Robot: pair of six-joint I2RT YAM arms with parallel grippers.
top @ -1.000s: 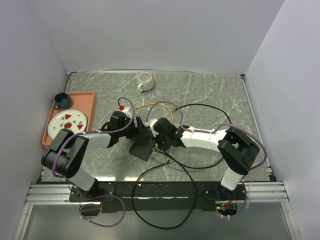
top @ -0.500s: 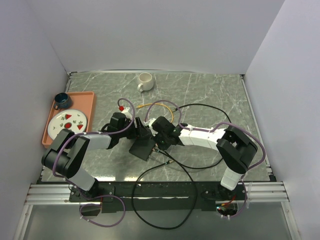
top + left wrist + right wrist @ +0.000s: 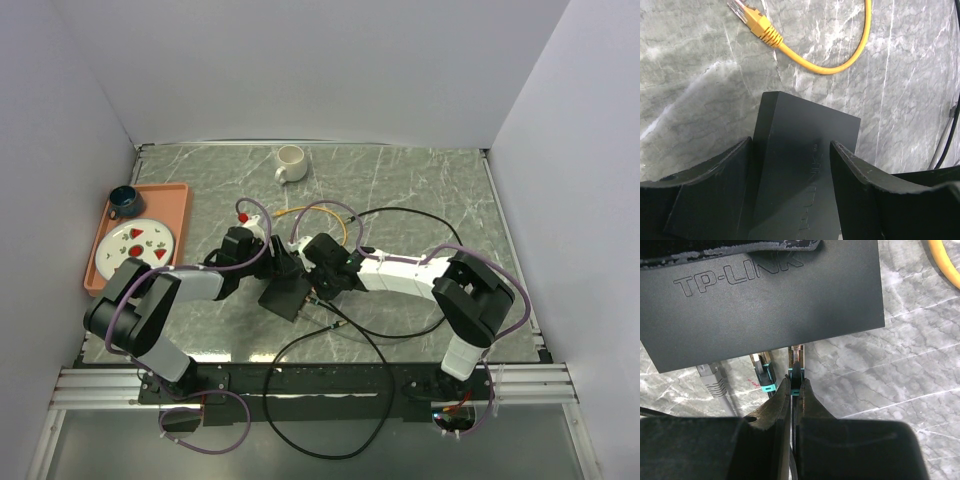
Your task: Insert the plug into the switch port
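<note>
Matte-black plastic fills the top of my right wrist view: the TP-Link switch [image 3: 765, 300], label side up over the grey marble table [image 3: 920, 365]. My right gripper [image 3: 795, 390] is closed almost all the way. Its two fingers pinch the plug [image 3: 796, 371] by its slim body, and the tip points at the switch's near edge. The tip reaches that edge, but the switch port sits in the face beneath the lid, hidden from me. I cannot tell whether the plug has entered or only butts against the casing. Just to its left a second teal-marked plug [image 3: 762, 371] meets the same edge, and a grey cable boot [image 3: 715, 385] lies further left.

My left gripper [image 3: 791, 145] is spread to the switch's width, one finger over the lid, and is not yet clamping it. A loose yellow patch cable [image 3: 840, 67] lies on the table beyond.

My hold on the plug is narrow, so if I push while it is off line with the socket, I judge it could twist between my fingers or catch on the casing. A hard push could also slide the switch while my left fingers are not clamping it. The neighbouring plug is close enough that my left-hand finger might foul it. I also cannot see which way the latch faces, and a wrong way up would block entry.
</note>
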